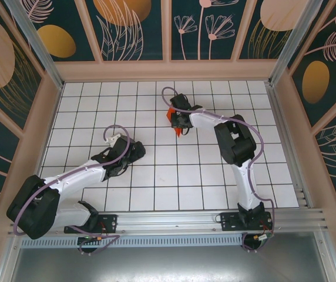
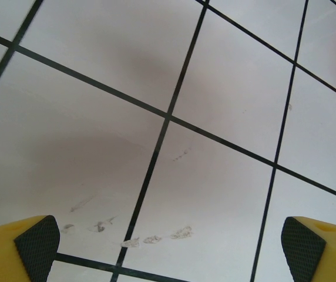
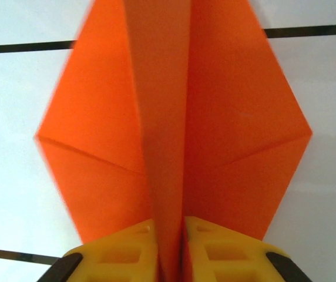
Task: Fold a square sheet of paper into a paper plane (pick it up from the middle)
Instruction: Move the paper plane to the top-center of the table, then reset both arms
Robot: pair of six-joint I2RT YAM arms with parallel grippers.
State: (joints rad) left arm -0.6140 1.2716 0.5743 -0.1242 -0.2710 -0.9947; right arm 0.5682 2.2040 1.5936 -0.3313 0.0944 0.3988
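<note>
Right pincer [image 3: 171,249] pinches paper plane [image 3: 232,129] by its centre fold; left pincer [image 2: 169,248] gapes wide.

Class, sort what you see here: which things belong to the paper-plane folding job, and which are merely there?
Belonging to the job: folded orange paper; right gripper, jaws closed on its centre fold; left gripper, jaws open, holding nothing.
Merely there: scuff marks on the gridded table; patterned walls.
</note>
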